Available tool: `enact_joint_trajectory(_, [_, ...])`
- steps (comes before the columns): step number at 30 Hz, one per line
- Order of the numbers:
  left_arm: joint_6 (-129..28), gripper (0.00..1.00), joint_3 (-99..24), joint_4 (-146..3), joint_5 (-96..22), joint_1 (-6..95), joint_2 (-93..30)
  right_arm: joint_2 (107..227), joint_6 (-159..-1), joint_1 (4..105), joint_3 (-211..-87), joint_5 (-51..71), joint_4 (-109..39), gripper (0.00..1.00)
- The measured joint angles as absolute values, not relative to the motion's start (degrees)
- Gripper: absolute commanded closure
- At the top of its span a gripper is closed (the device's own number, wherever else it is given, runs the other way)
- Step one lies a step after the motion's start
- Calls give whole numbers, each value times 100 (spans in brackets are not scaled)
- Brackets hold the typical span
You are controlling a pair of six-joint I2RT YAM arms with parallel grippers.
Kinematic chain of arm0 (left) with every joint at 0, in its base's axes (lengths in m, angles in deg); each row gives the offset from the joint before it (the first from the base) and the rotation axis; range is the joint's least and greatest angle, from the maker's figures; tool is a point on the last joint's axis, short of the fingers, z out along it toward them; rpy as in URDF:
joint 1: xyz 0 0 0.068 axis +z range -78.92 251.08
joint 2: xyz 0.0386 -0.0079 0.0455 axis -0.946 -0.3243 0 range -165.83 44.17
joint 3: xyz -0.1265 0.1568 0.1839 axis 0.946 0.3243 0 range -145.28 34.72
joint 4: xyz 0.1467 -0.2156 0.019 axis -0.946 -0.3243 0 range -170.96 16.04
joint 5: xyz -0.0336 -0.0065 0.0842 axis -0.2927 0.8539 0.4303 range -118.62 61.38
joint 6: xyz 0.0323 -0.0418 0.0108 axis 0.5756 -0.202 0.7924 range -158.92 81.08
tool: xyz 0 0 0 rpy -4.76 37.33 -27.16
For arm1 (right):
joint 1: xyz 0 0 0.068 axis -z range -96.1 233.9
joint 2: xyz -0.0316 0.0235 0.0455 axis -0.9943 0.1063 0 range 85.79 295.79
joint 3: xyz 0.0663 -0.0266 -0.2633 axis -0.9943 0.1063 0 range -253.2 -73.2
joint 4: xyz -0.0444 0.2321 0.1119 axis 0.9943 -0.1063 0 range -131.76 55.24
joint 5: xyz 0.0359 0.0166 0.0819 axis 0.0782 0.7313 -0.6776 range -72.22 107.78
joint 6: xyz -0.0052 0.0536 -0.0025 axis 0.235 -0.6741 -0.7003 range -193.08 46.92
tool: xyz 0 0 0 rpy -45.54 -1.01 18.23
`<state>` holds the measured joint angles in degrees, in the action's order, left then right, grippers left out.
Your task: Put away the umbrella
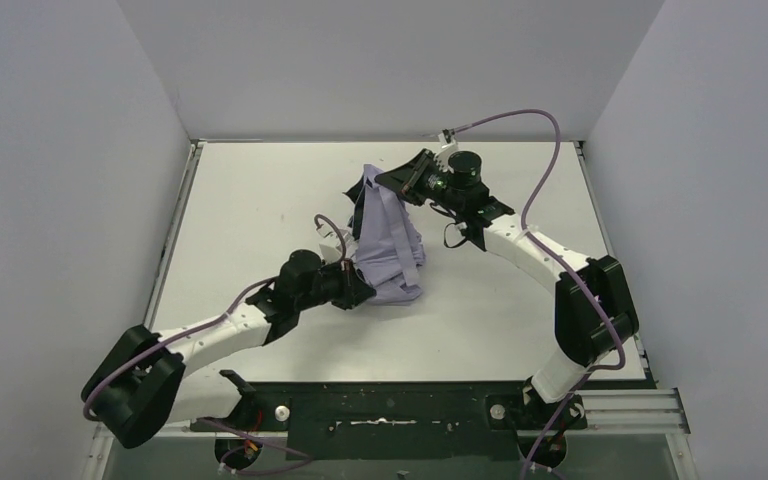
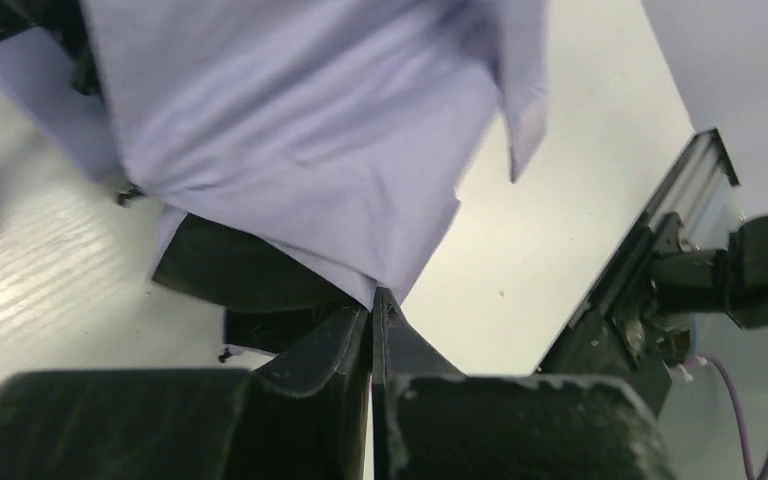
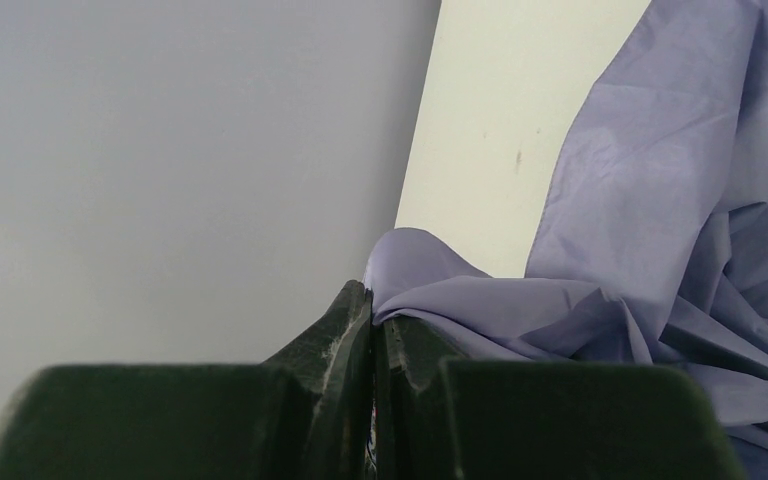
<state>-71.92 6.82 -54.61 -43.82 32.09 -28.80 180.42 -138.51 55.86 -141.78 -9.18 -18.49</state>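
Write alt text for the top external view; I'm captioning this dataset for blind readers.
A crumpled lavender umbrella is held at the middle of a white table, the left gripper shut on its near end and the right gripper on its far end. Grey walls enclose the table.

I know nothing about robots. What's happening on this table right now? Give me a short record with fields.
setting: white table, two arms reaching in from the near edge
umbrella: lavender canopy, loose and crumpled, mid-table
left gripper: shut, pinching a corner at the canopy's near end
right gripper: shut, pinching a fold at the canopy's far end
canopy state: rumpled between the two grips, not rolled or strapped
task status: umbrella not yet put away
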Motion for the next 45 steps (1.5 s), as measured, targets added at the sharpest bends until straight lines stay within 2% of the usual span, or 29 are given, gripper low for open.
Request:
enact_joint_trajectory(7, [-6667, 100, 889, -6272, -4526, 2543, -1733, 18164, -13851, 5693, -14202, -899, -1851, 100])
enact_joint_trajectory(16, [-6241, 100, 1103, -7229, -3794, 1194, -1661, 18295, -13849, 5728, -14237, -903, -1868, 100])
enact_joint_trajectory(17, [-6223, 95, 1103, -7317, -3669, 1065, -1737, 18311, -13847, 5728, -14237, -901, -1884, 100])
enact_joint_trajectory(22, [-6339, 52, 1191, -7531, -3261, 875, -1945, 18315, -13829, 5728, -14237, -905, -1929, 100])
enact_joint_trajectory(28, [-6750, 27, 1495, -7653, -2806, 910, -1261, 18315, -13829, 5728, -14237, -905, -1936, 100])
enact_joint_trajectory(30, [-6888, 16, 1562, -7673, -2758, 993, -944, 18315, -13832, 5728, -14237, -907, -1934, 100])
enact_joint_trajectory(32, [-7032, 12, 1621, -7677, -2765, 1179, -627, 18315, -13829, 5731, -14237, -918, -1932, 100])
enact_joint_trajectory(38, [-7434, 10, 1831, -7601, -3160, 2167, -74, 18315, -13829, 5728, -14237, -947, -1929, 100])
enact_joint_trajectory(45, [-7753, 9, 1941, -7091, -3794, 3054, -465, 18315, -13829, 5728, -14237, -969, -1927, 100])
